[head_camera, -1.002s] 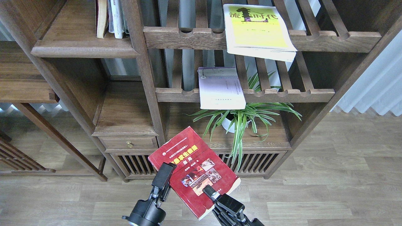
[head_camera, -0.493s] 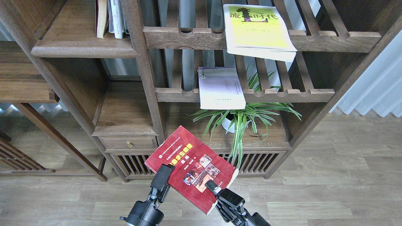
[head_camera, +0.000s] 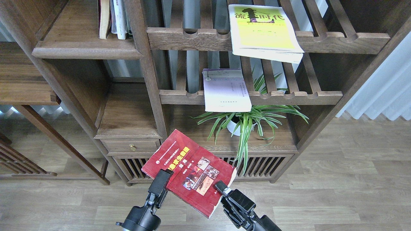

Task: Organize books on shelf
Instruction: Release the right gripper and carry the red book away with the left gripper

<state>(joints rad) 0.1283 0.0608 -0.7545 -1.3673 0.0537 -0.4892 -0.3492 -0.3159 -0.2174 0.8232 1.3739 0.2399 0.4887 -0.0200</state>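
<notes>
Hands [head_camera: 192, 187] flanking tilted red book [head_camera: 189, 171].

1. One camera only, up at the robot's head, looking forward and steeply down.
2. It faces the bookcase [head_camera: 141, 64] square on; the uprights splay outward toward the top of the frame.
3. Wooden floor [head_camera: 337, 192] fills the lower third, so the tilt is strong.
4. Both arms enter from the bottom edge at centre, close under the lens.
5. The bookcase stands near, filling the upper two thirds and cut off at the top edge.
6. No second view to compare.
</notes>
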